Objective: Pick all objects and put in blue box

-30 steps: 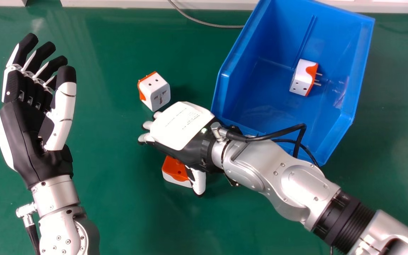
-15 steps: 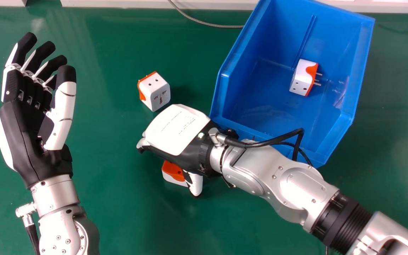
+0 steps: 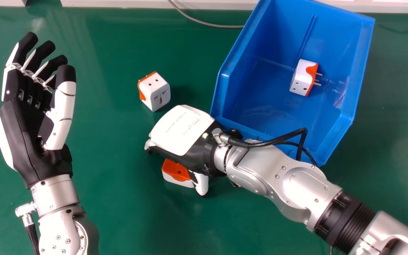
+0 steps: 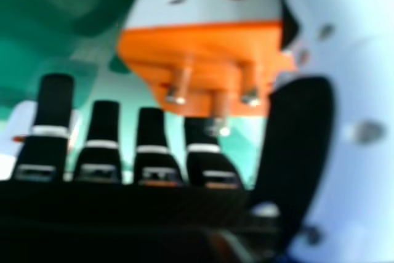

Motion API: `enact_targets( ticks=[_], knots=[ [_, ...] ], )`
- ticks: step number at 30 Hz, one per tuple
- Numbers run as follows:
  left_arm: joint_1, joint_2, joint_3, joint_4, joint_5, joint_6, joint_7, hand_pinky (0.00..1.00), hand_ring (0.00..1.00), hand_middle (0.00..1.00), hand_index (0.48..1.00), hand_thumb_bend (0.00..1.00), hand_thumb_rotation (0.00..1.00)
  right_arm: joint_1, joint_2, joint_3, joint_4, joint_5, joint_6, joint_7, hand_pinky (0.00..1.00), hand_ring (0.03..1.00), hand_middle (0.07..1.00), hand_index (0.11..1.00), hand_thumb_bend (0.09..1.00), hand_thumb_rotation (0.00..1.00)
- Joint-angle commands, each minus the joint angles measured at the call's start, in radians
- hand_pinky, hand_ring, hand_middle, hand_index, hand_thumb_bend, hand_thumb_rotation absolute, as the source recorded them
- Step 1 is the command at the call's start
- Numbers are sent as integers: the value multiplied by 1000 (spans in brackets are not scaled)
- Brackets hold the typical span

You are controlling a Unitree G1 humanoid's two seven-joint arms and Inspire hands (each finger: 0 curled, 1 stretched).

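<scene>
The travel adapter you want next sits on the table, just below the centre of the head view, orange face up, partly covered by your right hand. What shows of its long side runs left to right, dipping slightly rightward, and its pins face the palm. The thumb is at its right end, seemingly against it; the fingers reach past its upper-left side, loosely bent and not wrapped round it. So you have it between them but, as far as you can tell, ungripped; closing them inward looks like your next move. A second adapter lies up and left of that hand, and another is already in the blue box, upper right. Your left hand, far left, is farther off, relaxed and holding nothing.
</scene>
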Motion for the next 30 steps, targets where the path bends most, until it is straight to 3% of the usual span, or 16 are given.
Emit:
enact_targets(
  ticks=[1, 9, 18, 20, 22, 27, 30],
  knots=[
    [-8, 2, -7, -10, 3, -27, -6, 650, 712, 773, 802, 650, 400, -4, -6, -6, -16, -14, 1, -6, 675, 860, 885, 800, 724, 0],
    [-7, 1, -7, -11, -5, -25, -16, 656, 717, 776, 804, 638, 387, -11, -10, -1, -3, -15, -6, -11, 678, 862, 891, 793, 709, 0],
    [-10, 3, -4, -2, 1, -29, -11, 653, 715, 777, 804, 641, 387, -12, 0, 0, 26, -3, -36, -64, 672, 834, 869, 730, 712, 4],
    [-10, 3, -3, 0, 2, -32, -11, 653, 715, 776, 803, 642, 388, -8, 1, -1, 38, -3, -52, -108, 654, 801, 833, 683, 674, 29],
    [-9, 3, -3, 0, 4, -34, -10, 653, 715, 777, 804, 637, 388, -1, 0, -5, 48, 1, -73, -161, 580, 693, 706, 614, 622, 18],
    [-7, 3, -5, -4, -2, -34, -15, 653, 715, 777, 804, 635, 389, 11, 4, -4, 88, -15, -98, -311, 517, 616, 626, 568, 589, 11],
    [-6, 2, -5, -9, -4, -31, -14, 653, 716, 778, 804, 636, 390, 25, 14, -18, 117, 0, -111, -381, 431, 532, 556, 546, 567, 7]
  ],
)
